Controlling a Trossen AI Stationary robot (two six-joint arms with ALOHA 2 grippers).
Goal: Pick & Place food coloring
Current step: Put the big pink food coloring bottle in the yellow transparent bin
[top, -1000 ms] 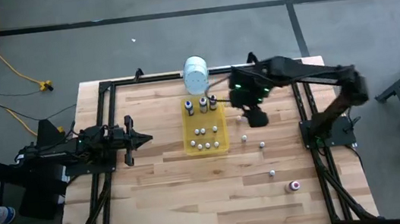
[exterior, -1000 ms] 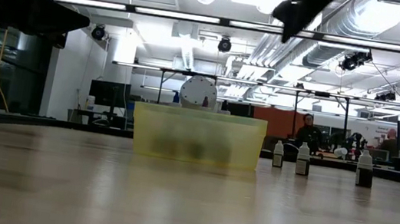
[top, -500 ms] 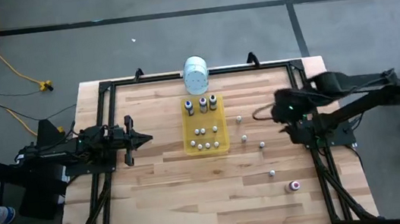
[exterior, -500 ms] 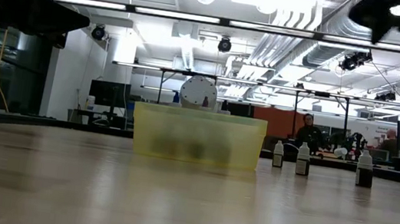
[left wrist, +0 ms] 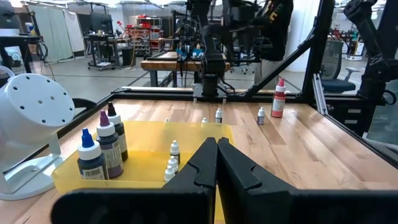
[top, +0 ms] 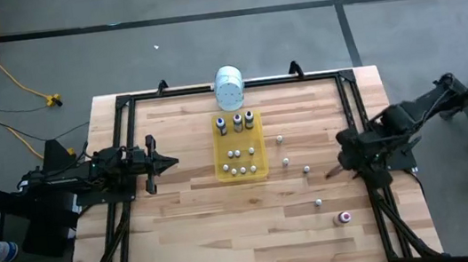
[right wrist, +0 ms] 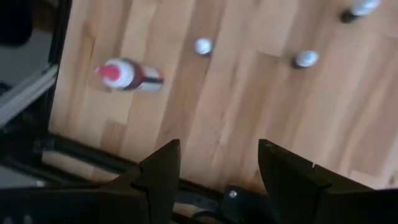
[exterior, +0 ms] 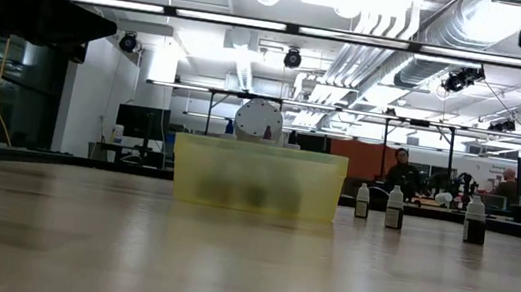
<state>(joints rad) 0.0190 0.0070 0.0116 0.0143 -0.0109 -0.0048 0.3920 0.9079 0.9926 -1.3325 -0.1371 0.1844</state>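
The food coloring is in two groups. Three taller dark bottles [top: 236,122] and several tiny white-capped ones [top: 239,154] stand in the yellow tray [top: 220,164]. Other tiny bottles [top: 307,168] stand loose on the wood to the tray's right, along with a red-capped bottle [right wrist: 127,76] near the right front. My right gripper [right wrist: 214,168] hangs open above the table by its right edge, pointing steeply down over these loose bottles, with nothing between its fingers. My left gripper [left wrist: 216,146] rests shut and level at the left, pointing at the tray.
A large white cylindrical container [top: 229,87] stands just beyond the tray's far end. A black metal frame [top: 352,112] runs along the table's edges. Bare wood lies between the tray and the near edge. A person [exterior: 400,173] is far off in the room.
My right gripper has swung from above the tray's far right corner toward the table's right edge and somewhat nearer, sinking a little. Its fingers stay open. No bottle has moved.
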